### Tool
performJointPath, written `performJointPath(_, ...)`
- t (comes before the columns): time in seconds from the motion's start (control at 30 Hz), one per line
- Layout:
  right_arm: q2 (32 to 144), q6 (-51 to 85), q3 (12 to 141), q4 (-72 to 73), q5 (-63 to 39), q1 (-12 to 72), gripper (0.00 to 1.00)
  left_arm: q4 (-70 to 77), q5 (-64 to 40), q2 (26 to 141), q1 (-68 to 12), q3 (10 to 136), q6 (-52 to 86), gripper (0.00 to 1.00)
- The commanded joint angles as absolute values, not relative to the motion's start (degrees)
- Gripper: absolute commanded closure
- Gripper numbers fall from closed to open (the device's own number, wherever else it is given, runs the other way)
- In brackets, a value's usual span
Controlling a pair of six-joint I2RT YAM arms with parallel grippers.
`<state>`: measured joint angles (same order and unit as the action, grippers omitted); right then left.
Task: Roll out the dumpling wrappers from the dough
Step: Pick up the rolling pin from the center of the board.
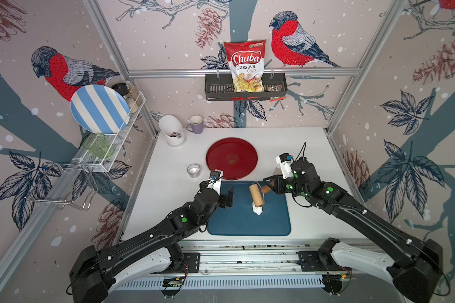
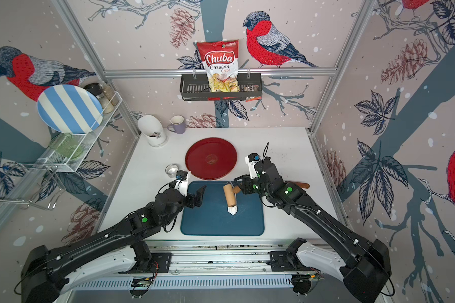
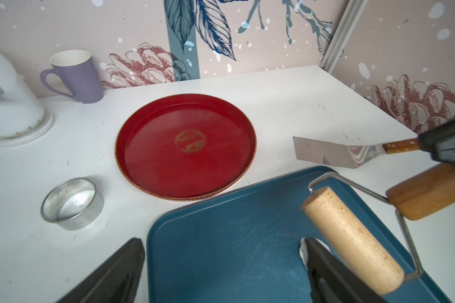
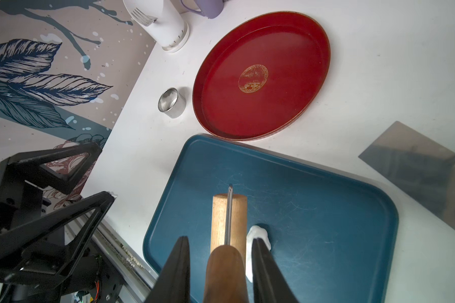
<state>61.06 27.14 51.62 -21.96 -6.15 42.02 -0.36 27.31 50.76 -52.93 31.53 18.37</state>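
Observation:
The dough [image 1: 258, 210] [image 2: 232, 210] [image 4: 258, 236] is a small white lump in the middle of the blue tray [image 1: 247, 223]. My right gripper [image 1: 269, 185] [image 4: 221, 240] is shut on the brown handle of a wooden roller [image 1: 256, 195] [image 3: 350, 238]. The roller's near end is in the air above the dough. Over the tray's far left corner my left gripper [image 1: 227, 195] [image 3: 221, 240] stands wide open with nothing in it. One of its fingers hides most of the dough in the left wrist view. The dumpling wrappers are out of view.
A red round plate [image 1: 221, 162] lies just beyond the tray, with a metal ring cutter [image 1: 194, 170] to its left. A metal spatula [image 3: 326, 152] lies right of the tray, under my right arm. At the back left stand a purple mug [image 1: 196, 124] and a white utensil holder [image 1: 171, 131].

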Motion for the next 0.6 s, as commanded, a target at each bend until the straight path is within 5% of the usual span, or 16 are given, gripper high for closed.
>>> performJointPath(0.0,61.37,28.66,52.63,-22.78,2.65,45.52,1.00,-4.95,29.64,50.54,-52.34,31.80,26.21,0.04)
performJointPath(0.27,66.05,31.93,55.11,-23.91,8.99,52.38,1.00,-6.38,27.01,50.21,-51.93,29.24,30.42,0.04)
performJointPath(0.57,64.18,33.90,52.34,-15.27,-2.80,49.15,1.00,8.88,9.25,46.13,-51.94,24.67,14.40,0.05)
